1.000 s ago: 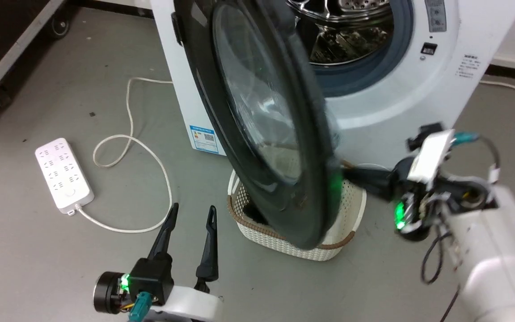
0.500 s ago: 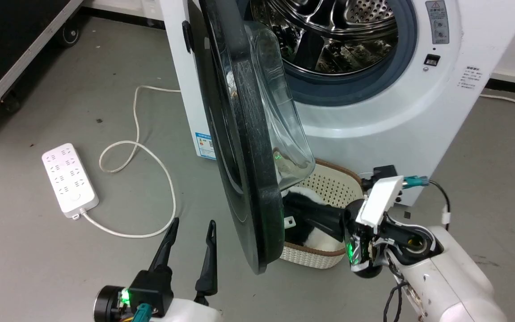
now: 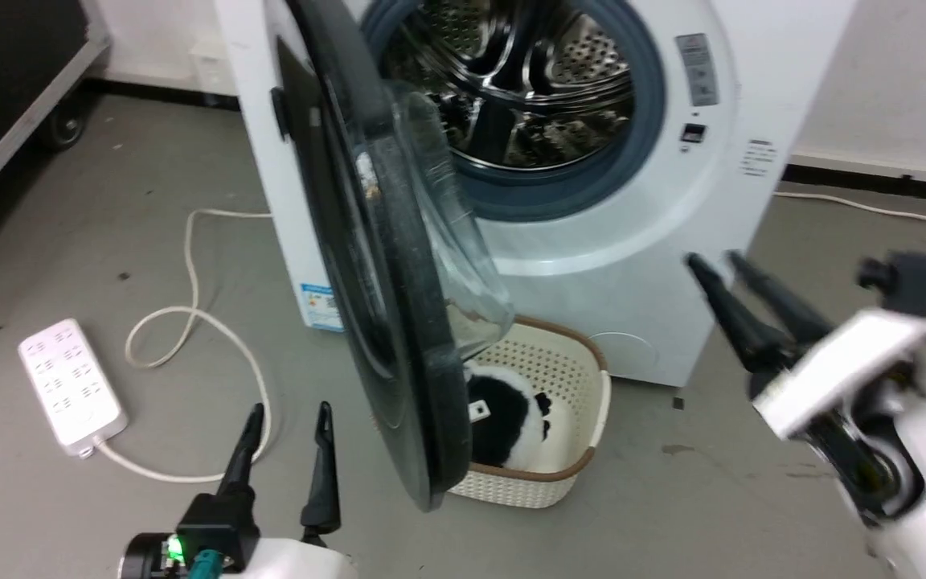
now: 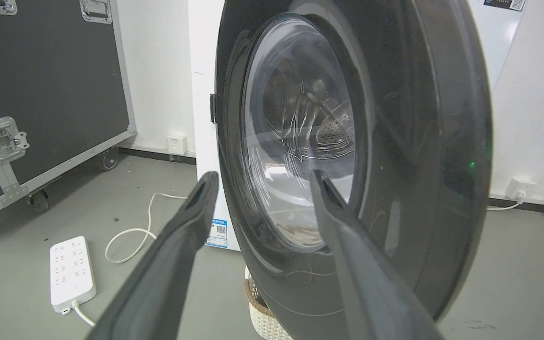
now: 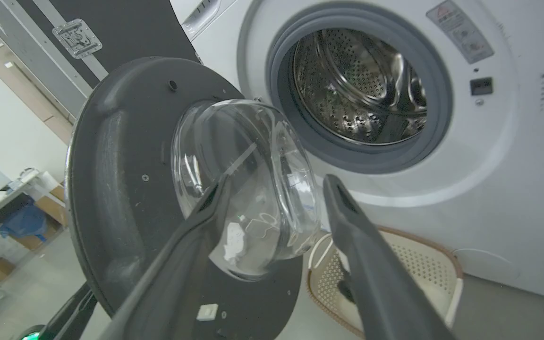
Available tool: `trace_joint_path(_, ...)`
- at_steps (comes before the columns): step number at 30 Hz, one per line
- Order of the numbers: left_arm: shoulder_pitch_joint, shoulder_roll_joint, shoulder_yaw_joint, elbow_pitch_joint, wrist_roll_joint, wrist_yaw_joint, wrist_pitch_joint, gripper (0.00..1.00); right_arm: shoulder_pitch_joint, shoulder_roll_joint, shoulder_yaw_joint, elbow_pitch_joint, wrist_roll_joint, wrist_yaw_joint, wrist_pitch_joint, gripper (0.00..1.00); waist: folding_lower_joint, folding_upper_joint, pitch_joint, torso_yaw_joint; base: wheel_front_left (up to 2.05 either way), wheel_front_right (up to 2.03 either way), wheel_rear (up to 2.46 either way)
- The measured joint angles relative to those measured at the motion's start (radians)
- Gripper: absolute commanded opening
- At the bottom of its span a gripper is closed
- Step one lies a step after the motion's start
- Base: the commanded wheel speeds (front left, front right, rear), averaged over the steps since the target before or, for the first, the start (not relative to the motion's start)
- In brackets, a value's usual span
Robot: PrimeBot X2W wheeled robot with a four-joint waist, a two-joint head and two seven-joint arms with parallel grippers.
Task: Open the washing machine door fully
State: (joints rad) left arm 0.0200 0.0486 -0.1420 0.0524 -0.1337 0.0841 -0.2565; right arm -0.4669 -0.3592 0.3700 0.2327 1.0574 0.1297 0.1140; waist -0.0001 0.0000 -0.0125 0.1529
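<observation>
The washing machine door [image 3: 423, 362], a big glossy black disc with a clear glass bowl [image 3: 447, 241], stands edge-on to the head view, swung well away from the white washer [image 3: 608, 265] and its steel drum [image 3: 511, 88]. My right gripper [image 3: 712, 259] is open and empty, off to the right of the door and clear of it. In the right wrist view, my right gripper [image 5: 279, 182] points at the door's inner face [image 5: 121, 189]. My left gripper [image 3: 288, 410] is open at the lower left. In the left wrist view, my left gripper [image 4: 263, 177] faces the door's outer face [image 4: 395, 141].
A white woven basket [image 3: 575, 378] holding a black-and-white plush [image 3: 503, 414] sits on the floor under the door's lower edge. A white power strip [image 3: 69, 386] and its cable [image 3: 190, 322] lie to the left. A black wheeled case [image 4: 40, 85] stands at the far left.
The right gripper has opened, come away from the door's inner side and drawn back to the right. The door has swung further out from the washer. The head camera has also shifted.
</observation>
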Motion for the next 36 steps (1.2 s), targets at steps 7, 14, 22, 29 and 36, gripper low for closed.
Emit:
trace_joint_path(7, 0.001, 0.0, 0.033, -0.002, 0.0, -0.027, 0.0, 1.0, 0.166, -0.07, -0.13, -0.085, -0.427, 0.0, -0.26, 1.0, 0.0, 0.0, -0.013, -0.047, 0.0, 0.0, 0.0)
trace_joint_path(14, 0.007, 0.0, 0.052, -0.001, 0.0, -0.053, 0.0, 1.0, 0.393, 0.08, -0.371, -0.233, -0.769, 0.0, -0.314, 1.0, 0.0, 0.0, -0.009, -0.074, 0.0, 0.0, 0.0)
trace_joint_path(22, 0.023, 0.0, 0.058, 0.004, 0.01, -0.08, 0.0, 1.0, 0.608, 0.272, -0.467, -0.315, -1.005, 0.0, -0.346, 1.0, 0.0001, 0.0, -0.005, -0.091, 0.0, 0.0, 0.0)
trace_joint_path(29, 0.045, 0.0, 0.046, 0.004, 0.018, -0.078, 0.0, 1.0, 0.633, 0.299, -0.45, -0.281, -1.045, 0.0, -0.357, 1.0, 0.0, 0.0, 0.004, -0.101, 0.0, 0.0, 0.0)
trace_joint_path(36, 0.045, 0.0, 0.052, 0.011, 0.02, -0.079, 0.0, 1.0, 0.633, 0.301, -0.459, -0.261, -1.046, 0.0, -0.363, 1.0, 0.0001, 0.0, 0.008, -0.097, 0.0, 0.0, 0.0)
